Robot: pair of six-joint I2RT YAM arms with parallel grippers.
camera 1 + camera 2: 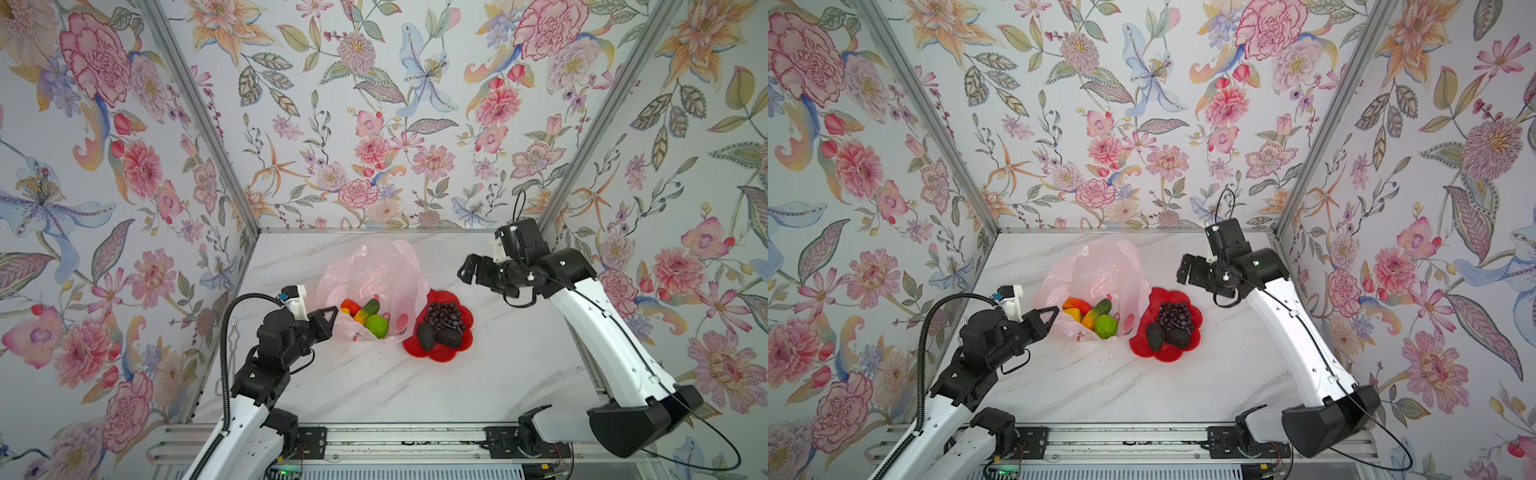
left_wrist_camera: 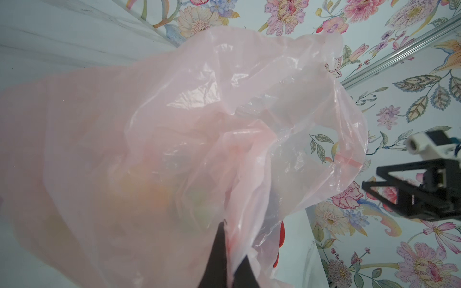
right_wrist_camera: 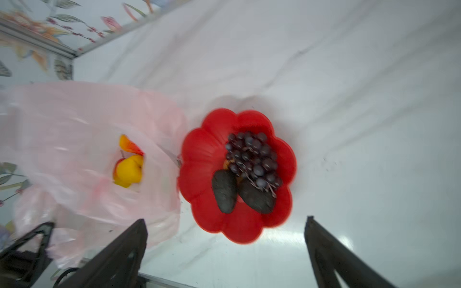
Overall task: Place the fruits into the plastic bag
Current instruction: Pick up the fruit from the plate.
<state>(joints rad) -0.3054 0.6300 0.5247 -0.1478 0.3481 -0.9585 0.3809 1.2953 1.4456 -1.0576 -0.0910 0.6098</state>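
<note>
Working outward from the near edge of the bench (image 1: 374, 386), we find the left hand (image 1: 332, 312) pressed together on the near rim of the plastic bag (image 1: 374, 266), pinching the film. We judge this grip serves to hold the mouth lifted and open.

Inside the bag lie the lime (image 1: 377, 326), the mango (image 1: 365, 311), a red-orange piece (image 1: 349, 306) and, in the right wrist view, the lemon (image 3: 128, 172).

Just beside the bag, apparently touching its side, sits the red dish (image 1: 440, 353). It carries the grapes (image 1: 444, 316) and two avocados (image 1: 426, 336), none yet bagged.

Farthest back, the right hand (image 1: 468, 270) hangs above the bench beyond the dish, spread wide and empty. We judge it is placed to descend on the dish fruit next.
</note>
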